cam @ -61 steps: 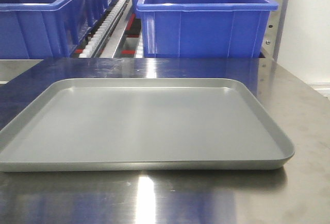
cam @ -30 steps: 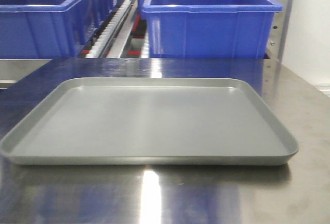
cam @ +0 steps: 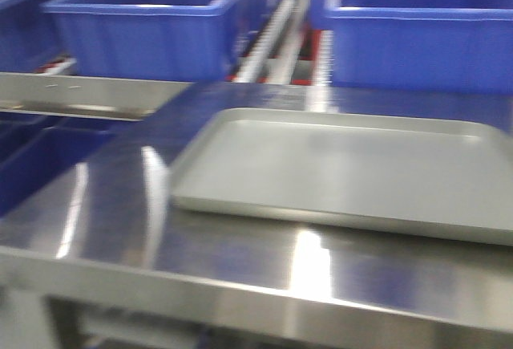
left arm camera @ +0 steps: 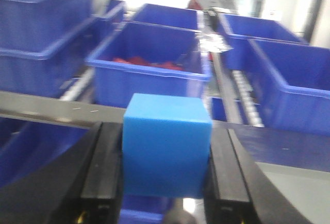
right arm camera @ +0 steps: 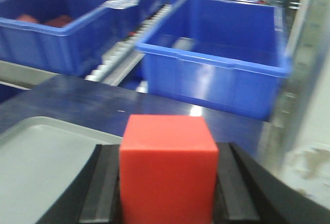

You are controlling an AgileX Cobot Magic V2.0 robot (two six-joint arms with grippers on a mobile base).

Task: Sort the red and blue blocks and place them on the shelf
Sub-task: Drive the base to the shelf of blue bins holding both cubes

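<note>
The left gripper (left arm camera: 165, 149) is clamping the blue block (left arm camera: 166, 157) btwn its two black fingers (left arm camera: 103, 172), one pressing on each side face. The block is sitting square and upright w/ its top face showing, in front of the shelf's steel rail (left arm camera: 46, 112). Beyond it a blue bin (left arm camera: 149, 74) is resting on the shelf w/ red bits (left arm camera: 139, 61) lying in the bottom. They're prob. blocks, but the pic is too blurred to tell. More bins are standing to both sides and behind.

The right gripper (right arm camera: 167, 154) is gripping the red block (right arm camera: 167, 175) the same way, w/ both sides squeezed tight. A corner of the grey tray (right arm camera: 36, 157) is showing at the lower left of the block, and the steel table (right arm camera: 77, 98) is stretching out ahead. Past the table edge another bin (right arm camera: 211, 69) is sitting on the shelf.

In the front cam, which is smeared, the tray is lying flat on the table. Two bins are standing behind it on the shelf (cam: 88, 92), w/ white rollers (cam: 268, 36) running btwn them.
</note>
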